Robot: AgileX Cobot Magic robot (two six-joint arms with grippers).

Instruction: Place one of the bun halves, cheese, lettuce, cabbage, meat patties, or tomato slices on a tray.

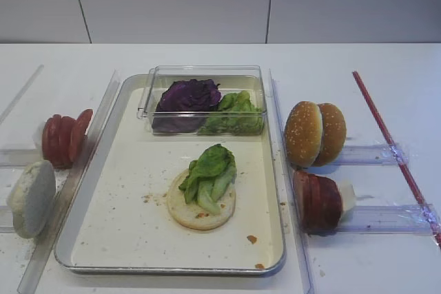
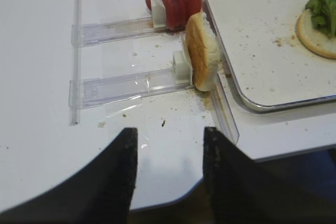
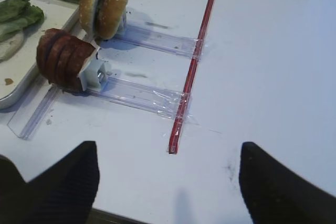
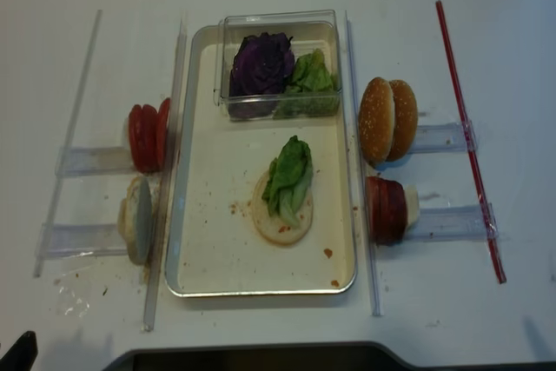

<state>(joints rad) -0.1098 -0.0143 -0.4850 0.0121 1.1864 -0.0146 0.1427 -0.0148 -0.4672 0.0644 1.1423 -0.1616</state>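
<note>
In the exterior high view, the tray (image 1: 110, 191) lay in the middle of the white table (image 1: 386, 253), and a pale bun half (image 1: 201, 204) near its front middle carried the lettuce (image 1: 209, 174); a clear plastic box (image 1: 204, 98) at the tray's far edge held the cabbage (image 1: 186, 96) and more green leaves. The tomato slices (image 1: 63, 138) and a pale bun disc (image 1: 32, 197) stood on edge beside the tray's left rim, the sesame bun halves (image 1: 314, 133) and meat patties (image 1: 317, 200) beside its right rim. No writing or label was readable anywhere. In the right wrist view, the right gripper (image 3: 168, 182) hung over bare table near a red strip (image 3: 192, 66), its fingers (image 3: 278, 187) spread wide and holding nothing. In the left wrist view, the left gripper (image 2: 169, 182) hung over the table's front edge beside the tray's left rim, fingers (image 2: 113, 182) apart and empty. The realsense view showed the same layout from above, neither gripper identifiable.
</note>
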